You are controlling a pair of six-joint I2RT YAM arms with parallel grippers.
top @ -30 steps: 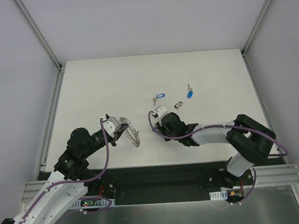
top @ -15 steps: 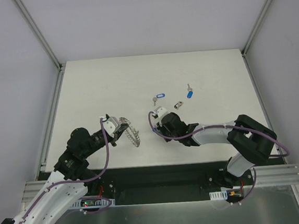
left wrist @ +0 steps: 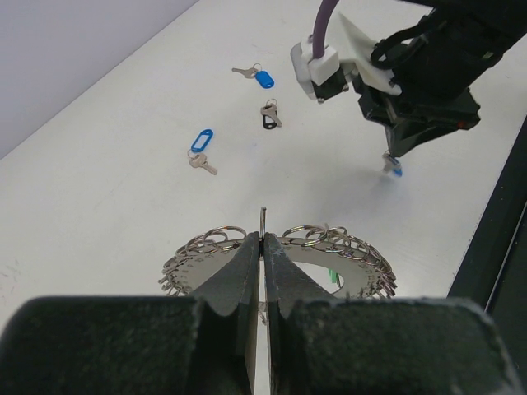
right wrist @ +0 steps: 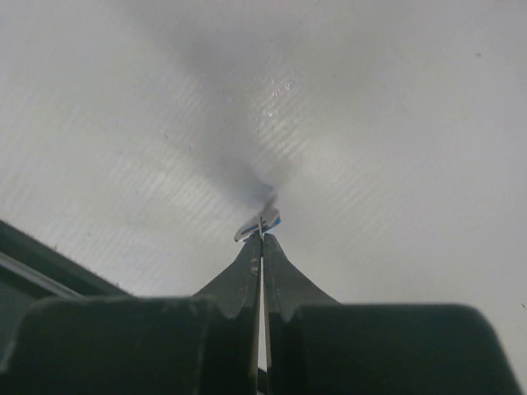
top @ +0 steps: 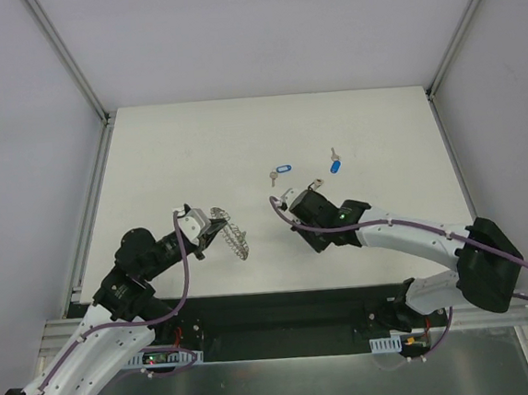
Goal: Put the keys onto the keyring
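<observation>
My left gripper (top: 213, 228) is shut on a small ring at the near rim of the keyring (top: 234, 240), a flat grey disc with coiled rings round its edge (left wrist: 346, 247) and a green spot inside. My right gripper (top: 310, 240) points down at the table and is shut on a blue-tagged key (right wrist: 259, 224), which also shows in the left wrist view (left wrist: 394, 167), to the right of the keyring. Two more blue-tagged keys (top: 282, 170) (top: 335, 165) and a dark-tagged key (left wrist: 269, 115) lie flat further back.
The white table (top: 195, 148) is walled by grey panels with metal posts at the back corners. Its near edge meets a black rail (top: 283, 307) by the arm bases. The right arm's purple cable (top: 274, 203) loops beside the keys.
My right arm has swung to the right and risen from the table with the blue-tagged key pinched in it. My left gripper and the keyring have shifted only slightly.
</observation>
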